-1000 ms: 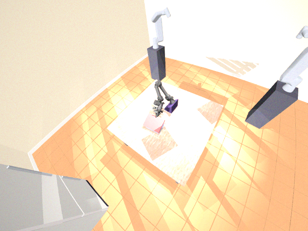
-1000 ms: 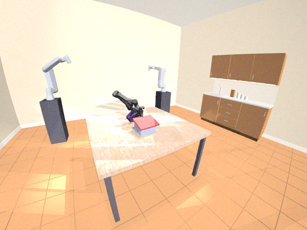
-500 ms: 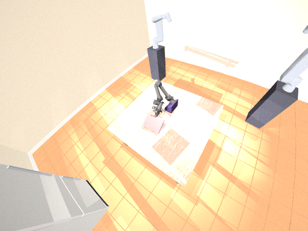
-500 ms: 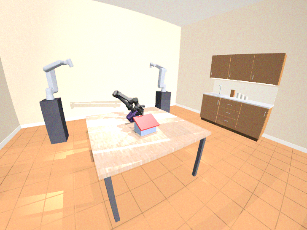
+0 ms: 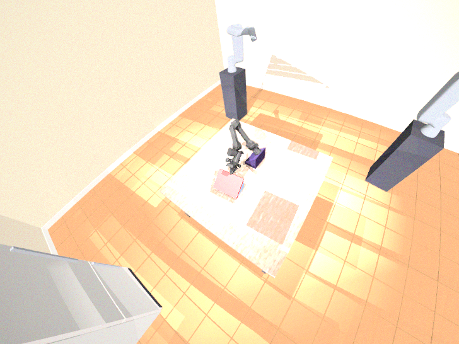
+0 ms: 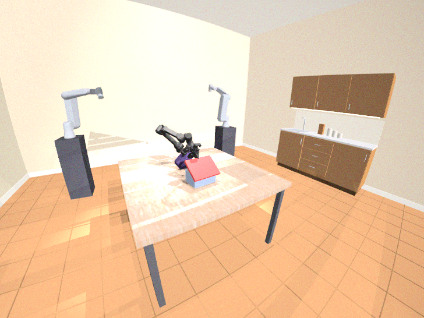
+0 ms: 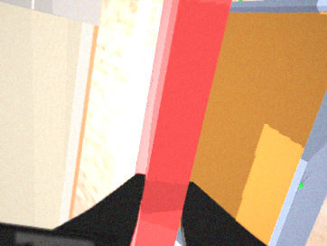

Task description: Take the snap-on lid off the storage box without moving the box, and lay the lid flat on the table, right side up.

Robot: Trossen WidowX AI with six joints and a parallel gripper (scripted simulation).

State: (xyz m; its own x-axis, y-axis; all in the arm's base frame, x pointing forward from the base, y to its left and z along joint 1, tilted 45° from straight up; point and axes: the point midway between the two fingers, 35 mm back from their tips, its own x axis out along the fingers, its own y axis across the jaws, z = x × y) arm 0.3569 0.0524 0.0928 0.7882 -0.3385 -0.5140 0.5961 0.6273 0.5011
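Note:
The red lid (image 5: 227, 184) (image 6: 202, 169) (image 7: 194, 90) is tilted steeply. Its edge on the arm's side is raised well above the light-blue storage box (image 6: 202, 182) (image 7: 312, 199), and its far edge is low at the box's far side. My gripper (image 5: 231, 172) (image 6: 194, 158) (image 7: 163, 185) is shut on the rim of the raised edge. An orange-brown surface shows in the wrist view between the lid's rim and the blue wall. The box stands upright on the table. Whether the lid's far edge still touches the box is hard to tell.
The wooden table (image 5: 274, 218) (image 6: 171, 214) carries the box and the arm. A purple wedge (image 5: 256, 159) (image 6: 181, 161) stands at the arm's base, behind the box. Two grey arms on dark pedestals (image 5: 234, 94) (image 6: 75, 167) stand off the table.

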